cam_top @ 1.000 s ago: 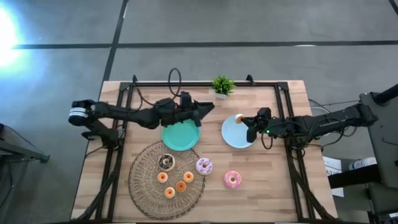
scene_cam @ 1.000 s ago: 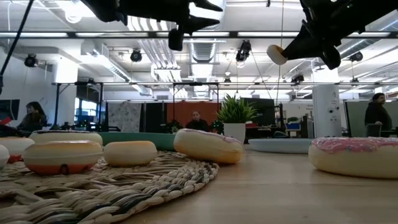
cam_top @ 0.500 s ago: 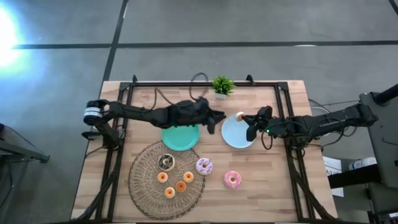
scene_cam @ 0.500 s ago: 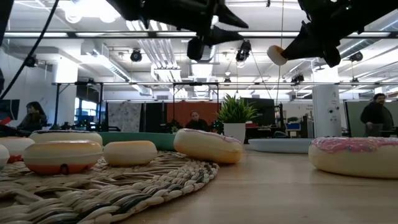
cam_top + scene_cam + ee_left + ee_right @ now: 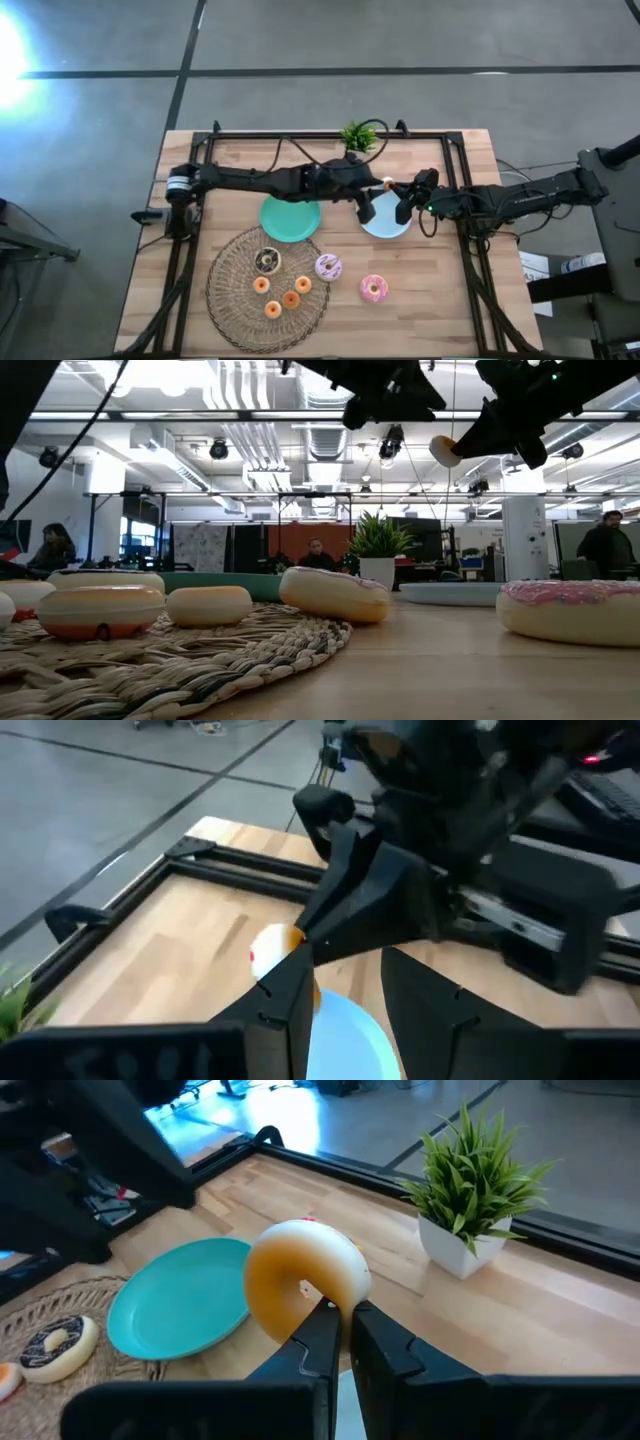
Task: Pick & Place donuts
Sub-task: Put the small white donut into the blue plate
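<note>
Gripping a tiny donut [image 5: 305, 1285] by its rim above the light-blue plate [image 5: 392, 226], right gripper [image 5: 403, 205]; it looks light, probably stiff.

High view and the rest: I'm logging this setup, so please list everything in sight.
Table: one, light wood, with a black frame.
Woven mat: one, tan, front left of the table.
Teal plate: one, behind the mat.
Light-blue plate: one, right of the teal plate.
Potted plant: one, green in a white pot, at the back edge.
Dark brown donut: one, on the mat.
Small orange donuts: four, on the mat.
Drizzled donut: one, lilac, at the mat's right edge.
Pink donut: one, on bare wood.
Held donut: one, yellow-orange, in the air.
People: three, in the room behind.
Left gripper: open, over the light-blue plate.
Right gripper: shut on the held donut.
</note>
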`<state>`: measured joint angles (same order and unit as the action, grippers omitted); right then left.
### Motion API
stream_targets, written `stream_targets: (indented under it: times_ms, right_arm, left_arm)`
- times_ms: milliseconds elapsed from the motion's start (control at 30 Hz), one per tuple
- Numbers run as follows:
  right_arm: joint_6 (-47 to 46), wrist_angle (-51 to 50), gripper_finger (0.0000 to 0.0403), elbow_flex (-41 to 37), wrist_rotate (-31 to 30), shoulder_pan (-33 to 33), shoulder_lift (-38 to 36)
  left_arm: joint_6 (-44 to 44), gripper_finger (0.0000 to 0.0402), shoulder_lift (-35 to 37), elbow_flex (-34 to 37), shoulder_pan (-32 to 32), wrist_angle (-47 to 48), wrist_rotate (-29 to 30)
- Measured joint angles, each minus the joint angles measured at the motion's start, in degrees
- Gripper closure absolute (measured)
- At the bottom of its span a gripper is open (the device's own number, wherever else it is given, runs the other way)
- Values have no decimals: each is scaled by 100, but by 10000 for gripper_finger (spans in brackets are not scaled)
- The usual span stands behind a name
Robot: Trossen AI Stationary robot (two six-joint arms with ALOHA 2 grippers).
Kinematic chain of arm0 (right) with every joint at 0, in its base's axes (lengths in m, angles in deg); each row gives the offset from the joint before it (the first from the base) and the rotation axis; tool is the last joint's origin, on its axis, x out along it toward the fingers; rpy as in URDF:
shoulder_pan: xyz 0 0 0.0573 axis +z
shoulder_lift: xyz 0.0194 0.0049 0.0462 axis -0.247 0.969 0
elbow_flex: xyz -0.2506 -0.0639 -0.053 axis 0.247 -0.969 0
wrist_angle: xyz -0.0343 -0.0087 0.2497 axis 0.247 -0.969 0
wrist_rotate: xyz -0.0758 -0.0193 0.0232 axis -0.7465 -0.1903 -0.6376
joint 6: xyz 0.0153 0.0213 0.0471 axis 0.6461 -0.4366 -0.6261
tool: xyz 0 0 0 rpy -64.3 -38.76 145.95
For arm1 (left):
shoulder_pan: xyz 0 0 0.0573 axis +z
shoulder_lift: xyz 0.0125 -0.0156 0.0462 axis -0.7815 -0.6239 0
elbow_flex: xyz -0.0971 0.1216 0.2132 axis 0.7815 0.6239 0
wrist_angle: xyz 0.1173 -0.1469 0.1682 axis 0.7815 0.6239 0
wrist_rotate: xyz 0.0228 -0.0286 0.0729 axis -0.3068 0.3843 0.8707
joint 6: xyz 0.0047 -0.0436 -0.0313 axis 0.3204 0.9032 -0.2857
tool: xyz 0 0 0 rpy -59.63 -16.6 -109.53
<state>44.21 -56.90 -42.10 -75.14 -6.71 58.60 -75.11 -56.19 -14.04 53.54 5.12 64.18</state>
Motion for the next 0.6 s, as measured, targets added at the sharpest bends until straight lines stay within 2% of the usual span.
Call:
stream_targets:
  times_ms: [200,333,500,600]
  right_arm:
    - [37,-1,390,0,-2,0,0]
    - [58,-2,390,0,-1,0,-9]
    - [58,-4,390,0,0,0,-9]
    - [58,-15,390,0,2,0,-9]
  left_arm:
    - [88,307,-162,-40,22,177,125]
    - [263,307,-137,-42,81,277,483]
    - [588,306,-131,-42,169,276,513]
    - [786,292,-131,-42,191,283,367]
